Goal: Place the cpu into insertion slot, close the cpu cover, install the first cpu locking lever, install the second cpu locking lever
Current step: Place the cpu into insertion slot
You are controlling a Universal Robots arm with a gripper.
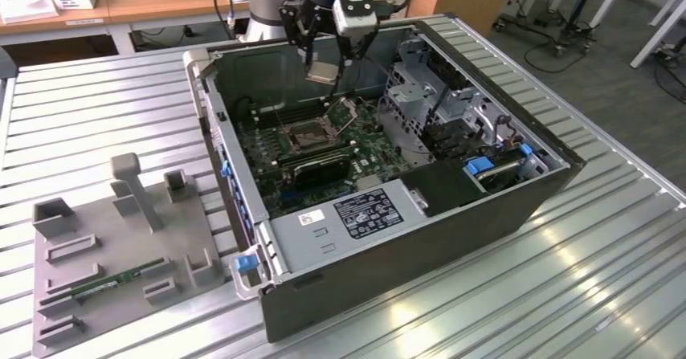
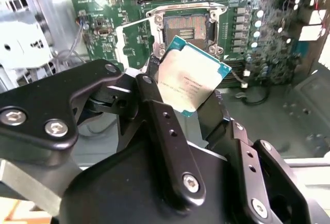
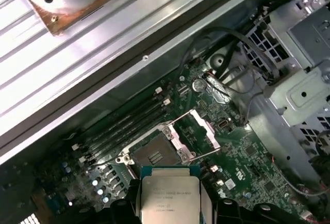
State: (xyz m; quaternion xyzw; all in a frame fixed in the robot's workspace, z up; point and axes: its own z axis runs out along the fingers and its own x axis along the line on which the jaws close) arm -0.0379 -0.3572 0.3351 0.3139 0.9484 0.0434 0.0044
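The gripper [image 1: 321,60] hangs inside the open top of the computer case [image 1: 451,238], its 2 fingers [image 2: 154,108] clamped on opposite edges of the cpu [image 1: 321,72], so the jaws are shut on the chip and nothing else. The cpu sits high above the insertion slot [image 1: 304,135]. In the exterior view it is up near the case's upper rim, while the slot lies low on the green motherboard [image 1: 370,146], below the chip and a little toward the viewer. In both wrist views the slot [image 3: 154,157] shows just past the chip's free edge [image 3: 170,193], with no clear gap between them in the picture. The slot is bare, and its dark contact field [image 2: 185,28] is uncovered. The cpu cover [image 3: 198,133] stands swung up beside the slot, on the side toward the grey drive cage [image 1: 418,94], so it does not bar the way down. The memory slots [image 3: 129,126] run along the slot's sides next to the cover's side. The chip is square, so it has no long axis. What matters is how its edges sit against the slot's rim, and in the first wrist view they look turned against that rim rather than parallel. The chip's metal face [image 2: 188,77] also seems tilted rather than level. I judge the cpu not yet squared to the slot and none of the 4 steps complete.
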